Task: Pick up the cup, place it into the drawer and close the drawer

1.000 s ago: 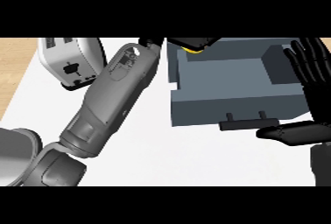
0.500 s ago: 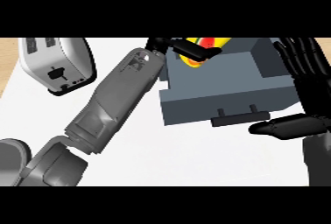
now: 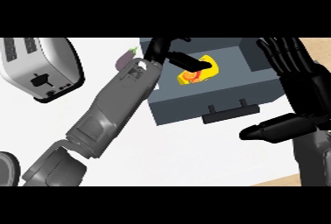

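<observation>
My left hand (image 3: 161, 49) has brought the cup (image 3: 199, 75) down inside the drawer (image 3: 194, 103), fingers still curled on it; right hand (image 3: 294, 83) wide open. Release comes next.

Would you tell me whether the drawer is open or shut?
Open: the drawer is pulled out, its inside showing from above, and the left hand holds the yellow cup within it.

White counter (image 3: 194, 153): silver toaster (image 3: 40, 65) top-left, grey drawer (image 3: 213, 103) top-ctr, open, handle facing fwd. Small purple veg (image 3: 124, 59) btwn the two, nearer the drawer. Toaster & drawer well apart.
</observation>
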{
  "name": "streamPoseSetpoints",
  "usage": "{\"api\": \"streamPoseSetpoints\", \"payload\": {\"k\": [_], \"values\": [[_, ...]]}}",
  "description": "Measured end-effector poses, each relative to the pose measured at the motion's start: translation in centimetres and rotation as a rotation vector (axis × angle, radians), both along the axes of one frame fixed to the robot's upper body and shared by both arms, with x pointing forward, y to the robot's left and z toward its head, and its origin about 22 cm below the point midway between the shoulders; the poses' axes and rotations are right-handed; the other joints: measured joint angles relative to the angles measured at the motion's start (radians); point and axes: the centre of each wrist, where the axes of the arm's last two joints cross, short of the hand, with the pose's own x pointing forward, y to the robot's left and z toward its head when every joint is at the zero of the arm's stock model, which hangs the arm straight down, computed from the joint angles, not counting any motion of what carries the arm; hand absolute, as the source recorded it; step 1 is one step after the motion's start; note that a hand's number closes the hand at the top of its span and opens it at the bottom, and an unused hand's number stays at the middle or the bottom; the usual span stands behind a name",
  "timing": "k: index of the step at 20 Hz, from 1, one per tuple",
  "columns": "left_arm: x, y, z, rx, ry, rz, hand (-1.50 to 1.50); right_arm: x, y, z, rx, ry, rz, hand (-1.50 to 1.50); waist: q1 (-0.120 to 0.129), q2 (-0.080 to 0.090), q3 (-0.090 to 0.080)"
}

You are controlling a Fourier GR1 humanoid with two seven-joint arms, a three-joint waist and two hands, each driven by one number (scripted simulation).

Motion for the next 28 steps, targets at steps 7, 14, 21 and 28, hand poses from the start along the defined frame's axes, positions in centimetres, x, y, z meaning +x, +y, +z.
{"api": "streamPoseSetpoints", "payload": {"k": [7,14,21,28], "values": [[-0.3,-0.2,0.4,-0.202,-0.048,-0.037,-1.50,0.1,2.9,-0.1,-0.015,0.022,0.287,1.50,-0.010,0.003,-0.001],[-0.2,-0.4,1.4,-0.349,-0.113,0.001,-1.50,-0.5,3.2,-0.9,-0.310,0.134,0.468,-1.50,0.032,-0.014,-0.002],[-0.1,0.3,0.3,-0.391,-0.122,0.057,-1.50,-1.7,2.6,-1.8,-0.630,0.164,0.352,-1.50,0.103,-0.027,-0.001],[-0.2,1.4,-0.8,-0.464,-0.118,0.055,-1.50,-1.0,3.5,-8.1,-0.797,0.244,0.220,-1.50,0.179,-0.036,-0.001]]}}
